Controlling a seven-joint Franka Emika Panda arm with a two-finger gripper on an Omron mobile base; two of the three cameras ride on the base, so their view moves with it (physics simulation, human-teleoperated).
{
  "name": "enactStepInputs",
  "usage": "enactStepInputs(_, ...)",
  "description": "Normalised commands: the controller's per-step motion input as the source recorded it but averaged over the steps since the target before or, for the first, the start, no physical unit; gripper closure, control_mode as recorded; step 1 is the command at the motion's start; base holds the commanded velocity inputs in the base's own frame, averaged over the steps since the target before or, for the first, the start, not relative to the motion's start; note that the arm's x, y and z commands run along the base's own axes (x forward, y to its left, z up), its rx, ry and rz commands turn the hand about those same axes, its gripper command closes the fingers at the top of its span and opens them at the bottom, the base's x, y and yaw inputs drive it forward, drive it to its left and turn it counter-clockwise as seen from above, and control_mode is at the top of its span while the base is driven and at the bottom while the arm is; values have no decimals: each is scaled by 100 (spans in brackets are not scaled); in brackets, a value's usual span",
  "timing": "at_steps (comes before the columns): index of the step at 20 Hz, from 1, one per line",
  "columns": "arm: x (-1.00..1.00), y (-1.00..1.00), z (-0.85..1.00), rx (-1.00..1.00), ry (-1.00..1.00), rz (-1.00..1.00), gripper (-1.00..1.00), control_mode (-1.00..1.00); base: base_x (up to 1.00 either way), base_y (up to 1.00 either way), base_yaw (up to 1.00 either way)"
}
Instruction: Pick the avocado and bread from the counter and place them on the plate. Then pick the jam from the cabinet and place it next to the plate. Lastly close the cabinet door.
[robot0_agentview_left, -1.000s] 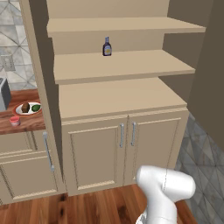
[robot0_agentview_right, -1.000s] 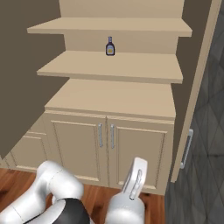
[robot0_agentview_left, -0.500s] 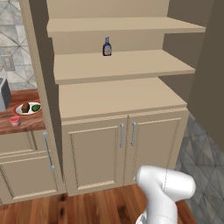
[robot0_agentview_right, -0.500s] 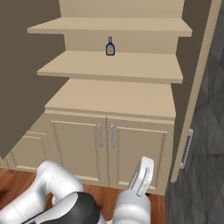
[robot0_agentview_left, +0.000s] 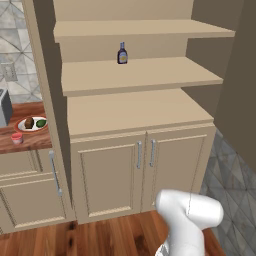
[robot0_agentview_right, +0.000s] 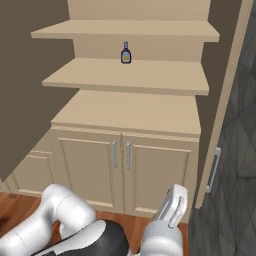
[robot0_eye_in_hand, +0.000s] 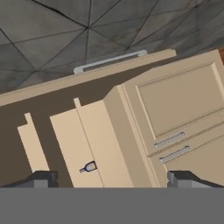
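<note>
- Left base view: the plate (robot0_agentview_left: 22, 129) on the counter (robot0_agentview_left: 20, 145) already carries the bread (robot0_agentview_left: 29, 122) and the avocado (robot0_agentview_left: 41, 122), and the jam (robot0_agentview_left: 17, 138) stands just beside the plate on its near side. So by my reading only the last step is left — closing the cabinet door (robot0_agentview_left: 47, 90). From here that door shows edge-on, its long handle low down; how far it stands open is hard to judge. A dark bottle (robot0_agentview_left: 122, 53) is alone on the middle shelf of the cabinet (robot0_agentview_left: 140, 110).
- Right base view: a second upper door (robot0_agentview_right: 227, 100) hangs open at the right, handle towards the floor side; the opposite door is a dark brown slab cut off by the left edge. The arm is folded low in front of the lower doors, its hand showing at the lower right.
- Hand view: the gripper (robot0_eye_in_hand: 113, 179) is spread wide and holds nothing, the two fingertips (robot0_eye_in_hand: 41, 178) far apart. The picture is rolled, with an open door's edge and handle across the top. The next move calls for getting the hand against a door's outer face and swinging it shut — which door comes first I cannot tell.
</note>
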Motion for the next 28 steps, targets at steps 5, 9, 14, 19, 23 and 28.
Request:
enactStepInputs(5, 0, -13, -11, 3, 0, 0, -100, -100, 0, 0, 0)
enactStepInputs(9, 4, -9, -15, 1, 0, 0, -100, -100, 0, 0, 0)
enactStepInputs(14, 11, -2, -16, 0, 0, 0, -100, -100, 0, 0, 0)
enactStepInputs(19, 12, -3, -14, 0, 0, 0, -100, -100, 0, 0, 0)
enactStepInputs(23, 13, -4, -12, 0, 0, 0, -100, -100, 0, 0, 0)
enactStepInputs(28, 10, -14, -15, 0, 0, 0, -100, -100, 0, 0, 0)
